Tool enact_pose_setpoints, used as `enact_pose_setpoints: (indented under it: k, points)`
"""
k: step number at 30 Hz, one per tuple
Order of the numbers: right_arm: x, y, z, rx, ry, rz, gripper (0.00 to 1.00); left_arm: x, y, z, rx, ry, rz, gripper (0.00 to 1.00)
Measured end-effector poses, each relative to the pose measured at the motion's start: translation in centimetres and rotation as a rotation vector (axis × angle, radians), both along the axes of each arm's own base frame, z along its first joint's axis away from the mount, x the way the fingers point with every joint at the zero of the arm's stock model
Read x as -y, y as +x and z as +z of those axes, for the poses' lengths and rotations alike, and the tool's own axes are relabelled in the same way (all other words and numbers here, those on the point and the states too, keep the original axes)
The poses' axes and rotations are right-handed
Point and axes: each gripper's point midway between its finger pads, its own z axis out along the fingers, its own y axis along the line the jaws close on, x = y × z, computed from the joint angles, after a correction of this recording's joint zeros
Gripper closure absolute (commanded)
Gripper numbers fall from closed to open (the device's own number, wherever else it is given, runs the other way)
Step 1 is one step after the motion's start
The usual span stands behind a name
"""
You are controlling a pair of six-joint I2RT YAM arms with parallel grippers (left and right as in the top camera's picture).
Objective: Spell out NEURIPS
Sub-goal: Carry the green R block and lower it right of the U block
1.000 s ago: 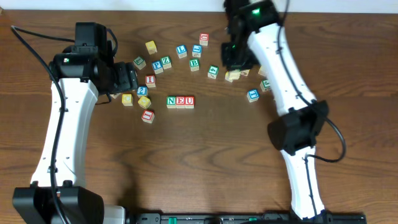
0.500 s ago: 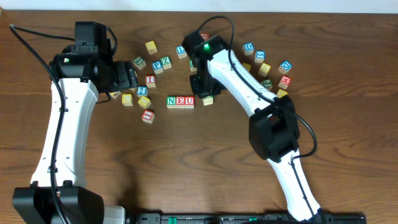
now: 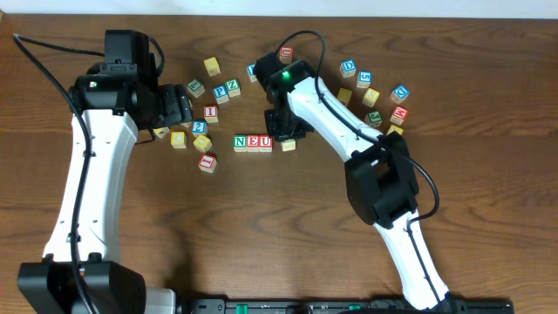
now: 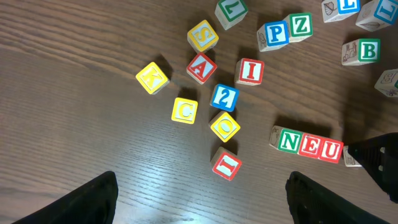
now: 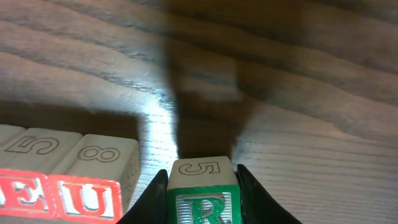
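1. Landmark: a row of green N (image 3: 240, 142), red E (image 3: 253, 142) and red U (image 3: 265, 142) on the table (image 3: 261, 227). The cubes touch, letters up.
2. The right gripper (image 5: 202, 186) is clamped on green R (image 5: 202, 208), one finger against each side. R stands in line with the row, just beside its U end, with a narrow gap between. Cannot tell whether R rests on the wood.
3. The left gripper (image 4: 199, 202) has its fingers spread wide with nothing between them. It hangs off the row's N end, above loose cubes.
4. Off the N end, back of the row and near it, is red I (image 4: 250, 71). A second red I (image 4: 226, 165) lies off the same end, forward of the row.
5. Farther back than the first I, blue P (image 4: 273, 33) touches green Z (image 4: 301, 25).
6. Well apart from the N end, yellow-topped S (image 4: 203, 35) sits beside red A (image 4: 201, 67).
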Motion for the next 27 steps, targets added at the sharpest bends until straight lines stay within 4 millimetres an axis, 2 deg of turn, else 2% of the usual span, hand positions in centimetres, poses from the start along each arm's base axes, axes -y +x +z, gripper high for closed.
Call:
enact_pose_setpoints:
  k: [4,9,12,15,19,21,24,26,27]
  points:
    - [-0.04,-0.03,0.00,-0.001,0.001,-0.009,0.68,0.00,0.01,0.00,0.000,0.000,0.000,0.15]
    - [0.02,-0.16,-0.01,-0.006,-0.002,-0.011,0.58,0.00,0.01,0.00,0.000,0.000,0.000,0.15]
    - [0.03,-0.20,-0.01,-0.008,-0.002,-0.013,0.57,0.00,0.01,0.00,0.000,0.000,0.000,0.15]
    - [-0.07,-0.26,0.00,-0.011,0.004,-0.013,0.59,0.00,0.01,0.00,0.000,0.000,0.000,0.15]
    - [-0.12,-0.29,0.00,-0.013,0.006,-0.011,0.74,0.00,0.01,0.00,0.000,0.000,0.000,0.15]
    - [-0.13,-0.28,0.00,-0.013,0.007,-0.014,0.77,0.00,0.01,0.00,0.000,0.000,0.000,0.15]
    - [-0.14,-0.27,0.00,-0.013,0.007,-0.016,0.76,0.00,0.01,0.00,0.000,0.000,0.000,0.15]
    - [-0.14,-0.27,0.00,-0.013,0.007,-0.016,0.71,0.00,0.01,0.00,0.000,0.000,0.000,0.15]
    - [-0.15,-0.27,0.02,-0.012,0.008,-0.016,0.65,0.00,0.01,0.00,0.000,0.000,0.000,0.15]
